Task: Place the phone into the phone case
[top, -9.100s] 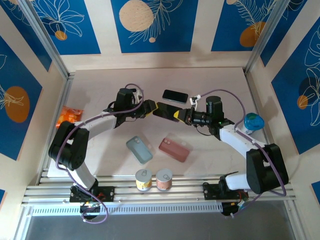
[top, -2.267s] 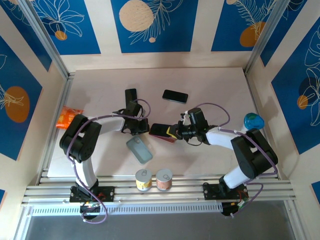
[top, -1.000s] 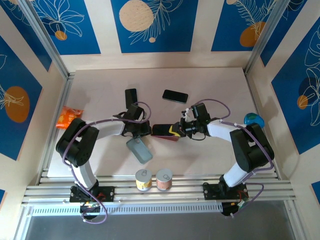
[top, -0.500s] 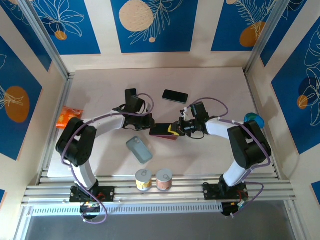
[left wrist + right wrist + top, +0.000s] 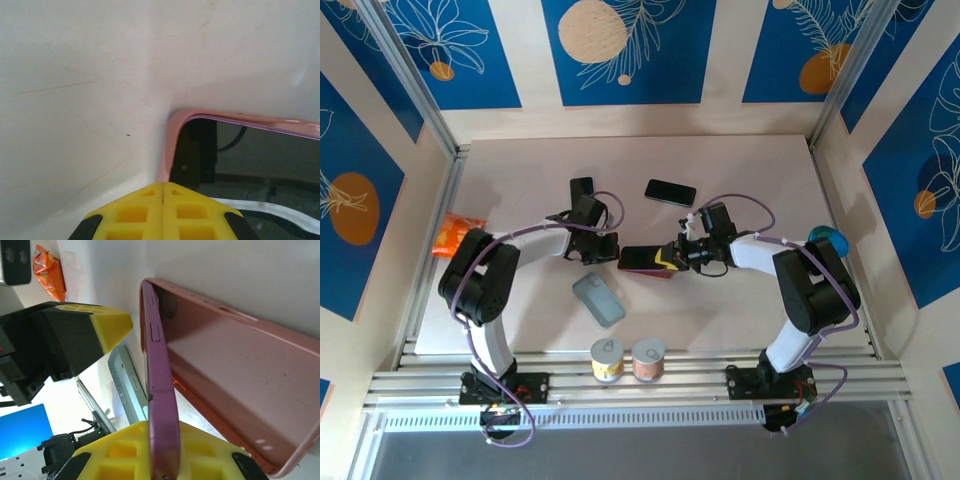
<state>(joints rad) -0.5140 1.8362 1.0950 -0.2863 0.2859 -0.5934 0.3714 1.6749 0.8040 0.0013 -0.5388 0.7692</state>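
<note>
right pincer (image 5: 162, 429) clamping phone (image 5: 642, 258) by its edge | phone tilting over open pink phone case (image 5: 225, 375), mid-table (image 5: 750, 170) | left pincer (image 5: 164, 187) staying closed, empty, just beside phone's corner

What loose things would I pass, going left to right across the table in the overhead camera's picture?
Orange snack bag → grey phone case → black phone lying at the back → blue cup.
</note>
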